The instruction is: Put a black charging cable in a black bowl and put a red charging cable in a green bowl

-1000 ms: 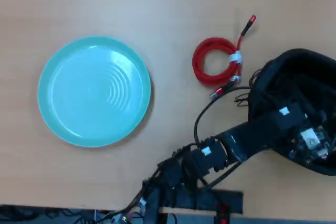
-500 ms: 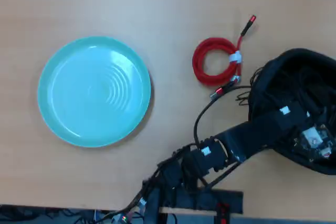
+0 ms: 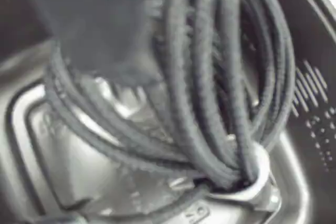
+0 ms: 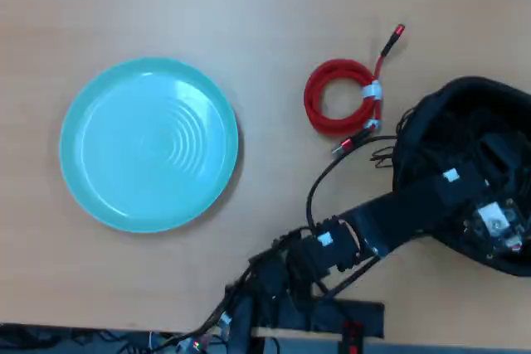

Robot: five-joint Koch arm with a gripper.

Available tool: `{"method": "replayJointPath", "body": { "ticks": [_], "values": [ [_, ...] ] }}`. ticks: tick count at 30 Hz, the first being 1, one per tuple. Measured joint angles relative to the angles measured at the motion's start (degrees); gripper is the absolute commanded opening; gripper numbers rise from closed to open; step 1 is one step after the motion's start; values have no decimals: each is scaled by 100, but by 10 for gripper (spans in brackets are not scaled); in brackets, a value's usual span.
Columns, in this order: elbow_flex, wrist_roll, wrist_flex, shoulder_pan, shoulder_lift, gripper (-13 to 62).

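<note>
claw: over black bowl (image 4: 431,105), can't tell if it pinches | black charging cable (image 3: 220,77) hangs inside bowl; red charging cable (image 4: 336,97) lies left on desk

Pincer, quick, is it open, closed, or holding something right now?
Pincer: cannot be told; it sits over the black bowl, and the wrist view shows the black cable close up but only one fingertip.

- A light wooden tabletop (image 4: 249,14) is filling nearly the whole overhead view, its plain surface lying bare across the far side.
- A dark strip beyond the tabletop's near edge (image 4: 75,339) is showing tangled wires, too blurred to identify.
</note>
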Motion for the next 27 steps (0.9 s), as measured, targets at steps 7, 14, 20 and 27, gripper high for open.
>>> {"method": "replayJointPath", "body": {
  "ticks": [7, 14, 20, 27],
  "values": [
    [-9, -53, 650, 62, 958, 553],
    [-9, -62, 2303, -114, 1503, 546],
    [413, -53, 2856, -1485, 1564, 554],
    [1450, 105, 2856, -3076, 1600, 554]
  ]
}}
